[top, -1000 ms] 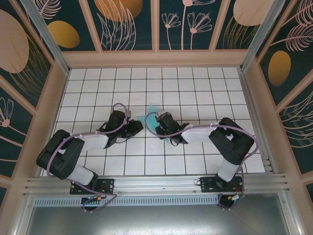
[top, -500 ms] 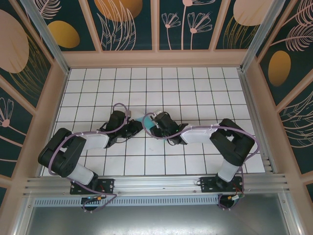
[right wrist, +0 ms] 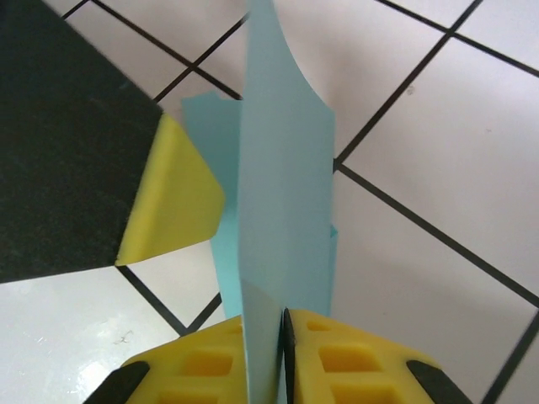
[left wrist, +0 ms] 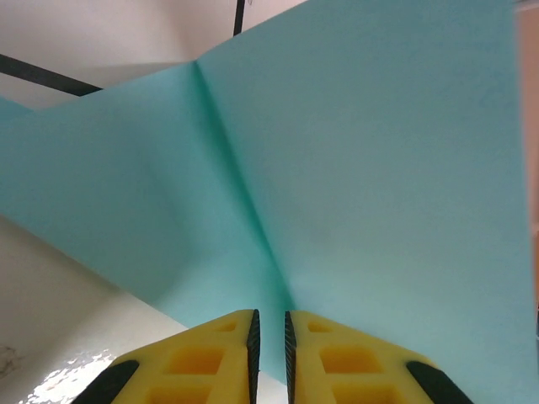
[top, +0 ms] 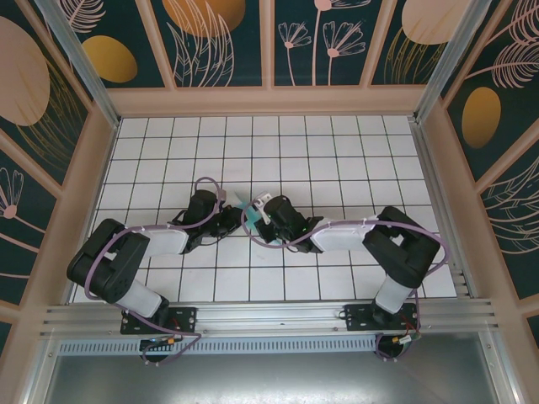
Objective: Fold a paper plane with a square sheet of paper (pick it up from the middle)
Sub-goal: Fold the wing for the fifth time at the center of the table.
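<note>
1. The white tabletop (top: pixel 337 151), ruled with black grid lines, carried the work area. The work sat near its middle, ahead of both arm bases.
2. The black-and-white left arm (top: pixel 126 257) and the matching right arm (top: pixel 396 244) both reached inward, so their wrists almost met.
3. The thin, light-blue square sheet of paper (top: pixel 246 202) stood on edge between the two wrists and rose from between both sets of fingers. Whether its lower edge touched the tabletop could not be told. The left wrist view showed it as two broad flat panels (left wrist: pixel 354 151). The right wrist view showed it nearly edge-on, in more than one layer (right wrist: pixel 282 185).
4. The left gripper (left wrist: pixel 269 324) was slightly open at the sheet, its yellow fingers a little apart where the panels met. The right gripper (right wrist: pixel 265 324) was clenched on the sheet's near edge, and one yellow pad (right wrist: pixel 173 202) of the left gripper sat just beside the paper in that view.
5. One straight crease (left wrist: pixel 240 177) ran across the sheet down to the left fingers.
6. Progress assessment (a judgement, not an observation): the task was at an early stage. The sheet had been lifted and at least one fold made. No pointed nose or slim dart shape was visible, so the nose folds, wing folds and final flattening most likely remained.
</note>
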You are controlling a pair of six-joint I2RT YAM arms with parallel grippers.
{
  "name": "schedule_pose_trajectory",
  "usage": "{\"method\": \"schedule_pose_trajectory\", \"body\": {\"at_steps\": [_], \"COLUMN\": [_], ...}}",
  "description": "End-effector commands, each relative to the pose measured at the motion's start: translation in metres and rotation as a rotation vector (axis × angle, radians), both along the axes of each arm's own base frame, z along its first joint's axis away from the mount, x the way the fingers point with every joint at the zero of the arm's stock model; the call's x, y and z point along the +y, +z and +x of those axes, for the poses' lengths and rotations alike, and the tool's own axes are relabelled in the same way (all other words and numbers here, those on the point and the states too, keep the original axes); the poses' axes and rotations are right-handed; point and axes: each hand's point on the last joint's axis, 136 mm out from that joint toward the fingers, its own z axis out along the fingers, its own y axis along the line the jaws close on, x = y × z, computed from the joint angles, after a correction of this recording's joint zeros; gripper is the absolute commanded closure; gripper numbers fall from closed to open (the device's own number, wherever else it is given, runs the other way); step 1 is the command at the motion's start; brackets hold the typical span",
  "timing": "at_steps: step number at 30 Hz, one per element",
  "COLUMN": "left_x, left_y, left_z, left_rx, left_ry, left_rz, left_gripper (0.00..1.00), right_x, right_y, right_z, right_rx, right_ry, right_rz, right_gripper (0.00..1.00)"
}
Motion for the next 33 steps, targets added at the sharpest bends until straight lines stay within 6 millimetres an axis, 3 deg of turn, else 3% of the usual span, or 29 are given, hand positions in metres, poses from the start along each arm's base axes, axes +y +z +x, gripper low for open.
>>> {"method": "schedule_pose_trajectory", "body": {"at_steps": [1,7,13,27,33], "left_x": [0.002,0.025,0.045,0.033,0.034], "left_y": [0.004,-0.001,0.006,0.013,0.011], "left_z": [0.001,-0.001,-0.004,-0.005,-0.004], "left_rx": [-0.010,-0.008,-0.044,-0.072,-0.070], "left_ry": [0.019,0.110,0.194,0.145,0.147], "left_rz": [0.011,0.090,0.133,0.067,0.075], "left_gripper": [0.81,0.82,0.83,0.83,0.83], "right_x": [0.015,0.028,0.035,0.047,0.041], "right_y": [-0.003,-0.015,-0.021,-0.022,-0.029], "right_z": [-0.004,-0.009,-0.011,-0.011,0.000], "right_rx": [0.001,0.048,0.118,0.326,0.363], "right_ry": [0.065,0.121,0.152,0.183,0.109], "right_rz": [0.020,0.024,0.064,0.179,0.167], "right_gripper": [0.85,0.87,0.91,0.93,0.95]}}
